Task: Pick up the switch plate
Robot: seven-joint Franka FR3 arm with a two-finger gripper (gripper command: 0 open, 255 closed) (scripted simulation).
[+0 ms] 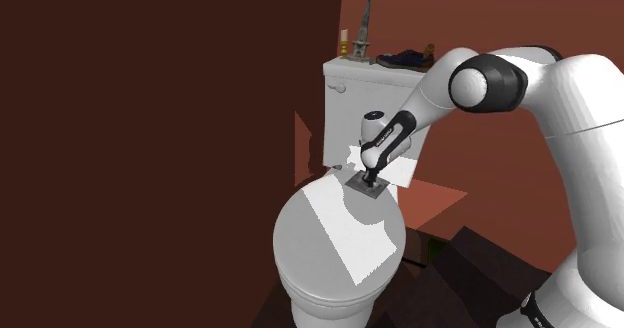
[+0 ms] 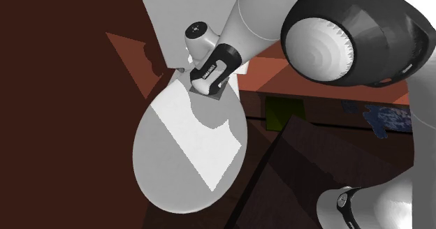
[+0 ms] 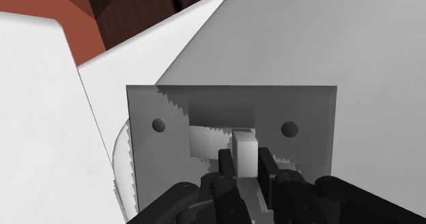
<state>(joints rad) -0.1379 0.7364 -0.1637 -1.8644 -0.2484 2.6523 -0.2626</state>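
Observation:
The switch plate [image 3: 310, 130] is a grey rectangle with two screw holes and a pale toggle [image 3: 244, 147] at its middle. It lies flat on the white toilet lid [image 1: 330, 246], close to the tank. My black gripper [image 3: 244, 164] points straight down onto it, and its fingers [image 3: 224, 166] clasp the toggle from both sides. In the shoulder view the gripper [image 1: 370, 182] stands on the plate [image 1: 357, 187] at the lid's back edge. The second exterior view has the hand [image 2: 207, 88] covering most of the plate [image 2: 219, 95].
The white tank [image 1: 350, 101] rises right behind the plate. On its top stand a dark shoe [image 1: 405, 59], a slim tower figurine [image 1: 366, 31] and a small bottle [image 1: 345, 45]. A dark brown wall [image 1: 150, 146] fills the shoulder view's left.

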